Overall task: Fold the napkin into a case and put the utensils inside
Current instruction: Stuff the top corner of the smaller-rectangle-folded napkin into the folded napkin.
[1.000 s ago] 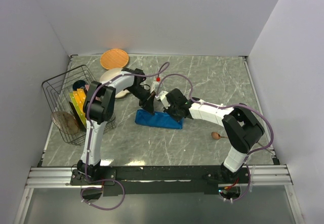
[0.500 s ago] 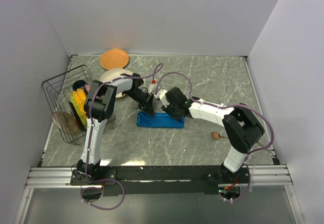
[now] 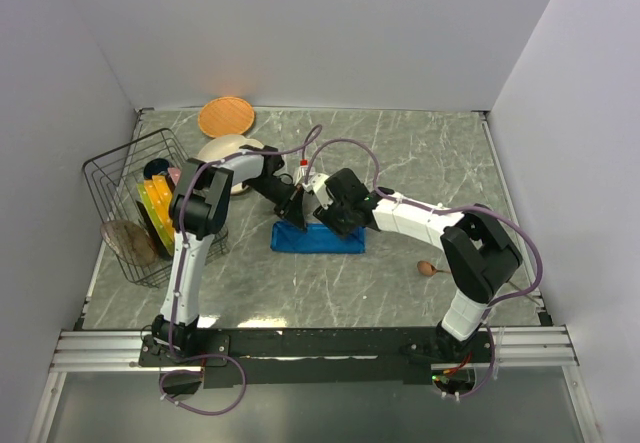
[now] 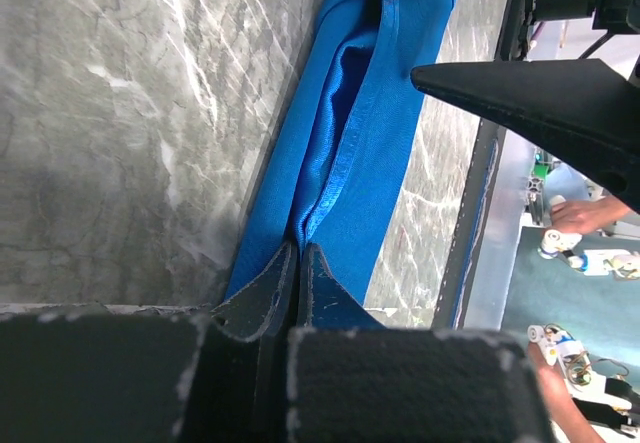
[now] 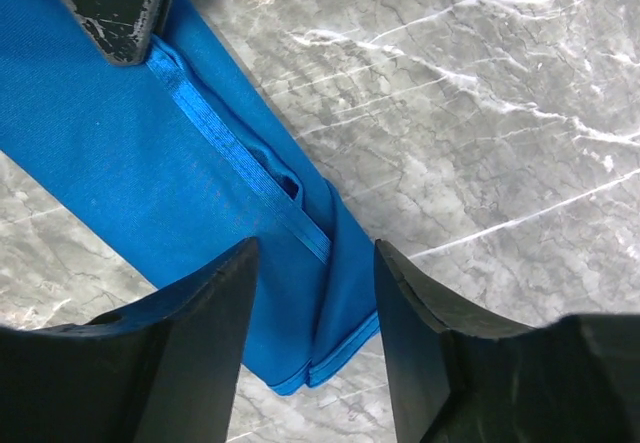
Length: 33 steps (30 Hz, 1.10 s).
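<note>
Two arms meet over the middle of the grey-green marble table (image 3: 420, 153), where we see the bright blue thin cloth napkin (image 3: 318, 239) lying flat as a narrow, long, layered strip. Our left gripper (image 4: 298, 255) is clenched on the napkin. In the left wrist view its two dark fingers (image 4: 262, 288) press together with a hemmed edge of the cloth pinched between them, near the strip's left end as the top view shows it. Our right gripper (image 5: 314, 255) is released. In the right wrist view its fingers (image 5: 205, 308) stand apart just above the strip, straddling a stitched hem and a small opening in the folds, with nothing gripped between them.

We find the brown wooden spoon with a round bowl (image 3: 427, 268) on the table to the right of the napkin, well apart from it and beside the right arm's elbow. At the far edge lies a round orange plate (image 3: 225, 116), with a white plate (image 3: 222, 149) just in front of it, partly hidden by the left arm. A black wire basket (image 3: 120, 178) at the left holds yellow flat pieces (image 3: 152, 208).
</note>
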{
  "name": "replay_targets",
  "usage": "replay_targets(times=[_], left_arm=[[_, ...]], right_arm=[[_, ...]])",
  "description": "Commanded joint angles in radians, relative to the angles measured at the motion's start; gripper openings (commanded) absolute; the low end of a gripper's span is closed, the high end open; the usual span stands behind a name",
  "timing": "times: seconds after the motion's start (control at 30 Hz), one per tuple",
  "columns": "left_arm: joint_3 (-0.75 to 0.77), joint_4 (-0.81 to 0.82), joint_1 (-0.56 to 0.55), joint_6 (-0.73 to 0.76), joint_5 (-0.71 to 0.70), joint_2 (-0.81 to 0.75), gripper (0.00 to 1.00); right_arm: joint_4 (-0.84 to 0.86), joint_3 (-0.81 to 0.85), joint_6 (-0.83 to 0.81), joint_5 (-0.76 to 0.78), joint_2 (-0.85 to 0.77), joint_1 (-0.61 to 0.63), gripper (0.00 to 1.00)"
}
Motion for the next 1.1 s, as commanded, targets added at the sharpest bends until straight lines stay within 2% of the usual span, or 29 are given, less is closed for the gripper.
replay_targets(times=[0.0, 0.2, 0.33, 0.53, 0.73, 0.77, 0.8, 0.87, 0.9, 0.93, 1.07], left_arm=[[0.035, 0.006, -0.003, 0.039, -0.039, 0.023, 0.01], [0.043, -0.015, -0.004, 0.053, -0.004, -0.019, 0.01], [0.057, -0.032, -0.004, 0.059, 0.026, -0.046, 0.01], [0.064, 0.006, -0.006, 0.03, 0.042, -0.079, 0.01], [0.06, 0.048, -0.004, -0.004, 0.013, -0.045, 0.02], [0.048, 0.074, -0.004, -0.014, 0.002, -0.045, 0.05], [0.04, 0.089, -0.001, -0.024, -0.012, -0.054, 0.14], [0.014, 0.141, 0.016, -0.05, -0.01, -0.074, 0.22], [0.008, 0.16, 0.028, -0.056, -0.01, -0.098, 0.34], [0.002, 0.172, 0.036, -0.059, -0.007, -0.115, 0.4], [-0.012, 0.204, 0.048, -0.039, -0.022, -0.175, 0.49]], right_arm=[[0.006, 0.007, -0.019, 0.002, 0.032, 0.01, 0.56], [0.002, 0.004, -0.049, 0.0, 0.069, 0.007, 0.42], [0.006, 0.005, -0.063, -0.009, 0.081, 0.005, 0.29], [0.019, -0.002, -0.086, -0.033, 0.074, 0.004, 0.2], [0.02, 0.002, -0.096, -0.037, 0.077, 0.001, 0.15], [0.022, 0.002, -0.097, -0.034, 0.078, -0.001, 0.15], [0.022, 0.002, -0.097, -0.033, 0.08, -0.001, 0.15], [0.022, 0.001, -0.099, -0.032, 0.083, -0.002, 0.14], [0.02, -0.002, -0.1, -0.03, 0.083, -0.001, 0.14], [0.022, -0.001, -0.1, -0.03, 0.084, -0.002, 0.14], [0.033, -0.007, -0.111, -0.024, 0.078, -0.002, 0.15]])
